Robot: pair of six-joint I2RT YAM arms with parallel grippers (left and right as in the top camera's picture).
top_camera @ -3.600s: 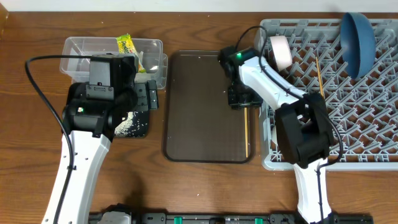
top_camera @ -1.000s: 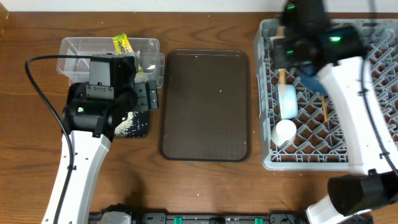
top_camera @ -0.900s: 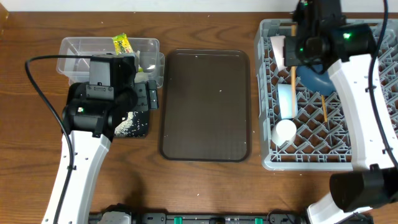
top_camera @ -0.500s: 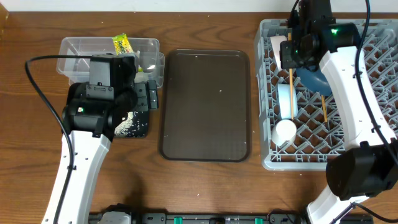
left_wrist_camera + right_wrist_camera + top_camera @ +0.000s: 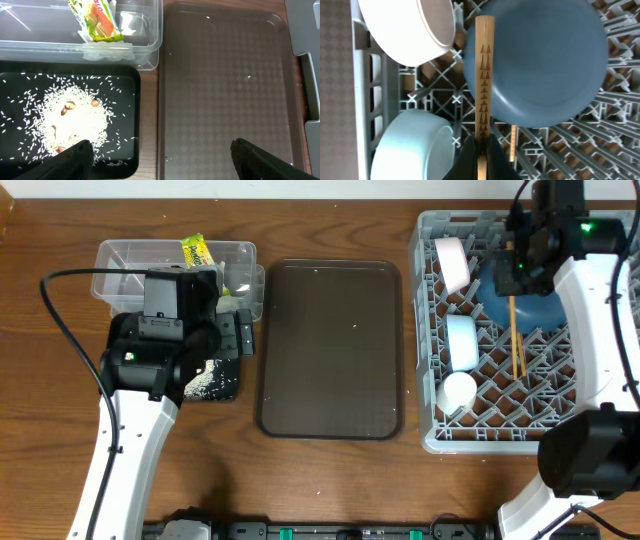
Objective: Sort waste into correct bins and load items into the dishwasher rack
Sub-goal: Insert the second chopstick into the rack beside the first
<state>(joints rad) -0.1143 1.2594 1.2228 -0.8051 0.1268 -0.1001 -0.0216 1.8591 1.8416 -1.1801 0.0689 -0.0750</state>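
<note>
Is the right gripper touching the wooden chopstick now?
Touching. In the right wrist view, the right gripper is shut on the wooden chopstick; both fingers press against it partway along.

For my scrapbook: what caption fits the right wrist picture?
Right gripper holds a wooden chopstick above the blue plate, white bowl and light blue bowl.

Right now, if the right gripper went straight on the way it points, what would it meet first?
Shut on a wooden chopstick, the right gripper would likely meet the dark blue plate first, at its rim, or the dishwasher rack beside it; depth unclear.
</note>
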